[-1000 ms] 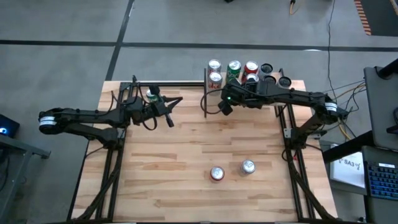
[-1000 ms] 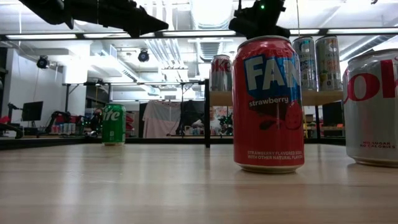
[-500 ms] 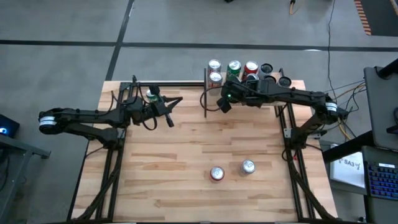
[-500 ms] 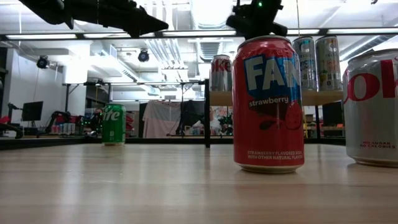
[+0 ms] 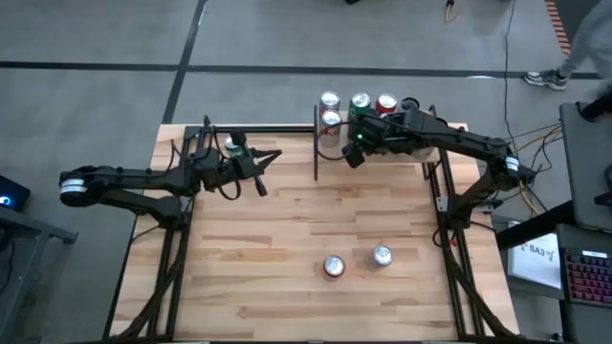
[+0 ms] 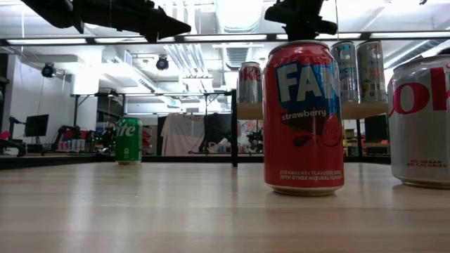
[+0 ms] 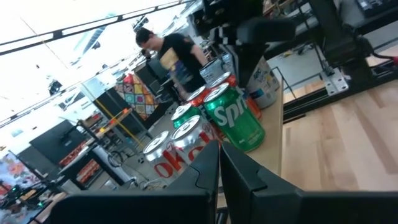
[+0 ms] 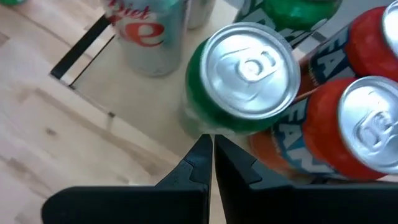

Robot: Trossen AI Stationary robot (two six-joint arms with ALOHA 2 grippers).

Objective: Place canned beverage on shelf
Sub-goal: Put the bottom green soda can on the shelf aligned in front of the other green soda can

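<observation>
Cans grouped on a far shelf, two more near the front, one at far left

The shelf (image 5: 335,143) sits at the far edge of the table (image 5: 287,248), right of centre, with several cans (image 5: 360,103) standing together on it. The right gripper (image 5: 354,153) hangs above the shelf's near edge, just beside those cans. The left gripper (image 5: 260,182) hovers over the table's far left part, with a lone can (image 5: 232,146) just behind its arm. Two cans stand side by side at the near middle: one (image 5: 334,267) on the left, the other (image 5: 382,255) to its right and slightly farther back
</observation>
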